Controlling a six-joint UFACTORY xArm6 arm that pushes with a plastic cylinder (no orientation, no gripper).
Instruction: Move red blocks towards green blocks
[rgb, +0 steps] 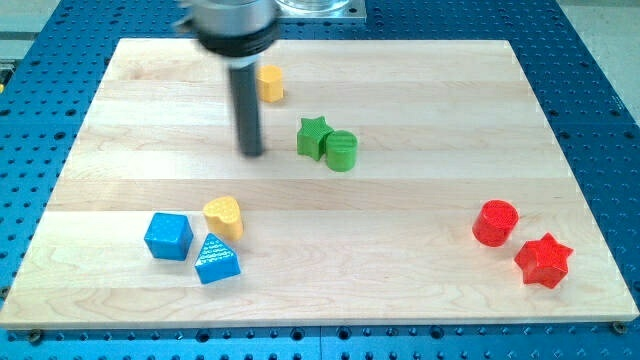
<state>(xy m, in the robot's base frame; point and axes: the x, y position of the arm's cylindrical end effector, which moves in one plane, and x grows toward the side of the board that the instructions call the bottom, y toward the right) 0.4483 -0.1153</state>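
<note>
A red cylinder (495, 222) and a red star (543, 260) sit close together at the view's lower right. A green star (313, 137) and a green cylinder (341, 150) touch each other near the board's upper middle. My tip (251, 153) rests on the board to the left of the green star, a short gap apart from it. The tip is far from both red blocks, which lie to its lower right.
A yellow block (270, 83) stands near the board's top, just right of the rod. A yellow heart (223, 216), a blue cube (167, 236) and a blue triangle (216, 261) cluster at the lower left. The wooden board (420, 300) lies on a blue perforated table.
</note>
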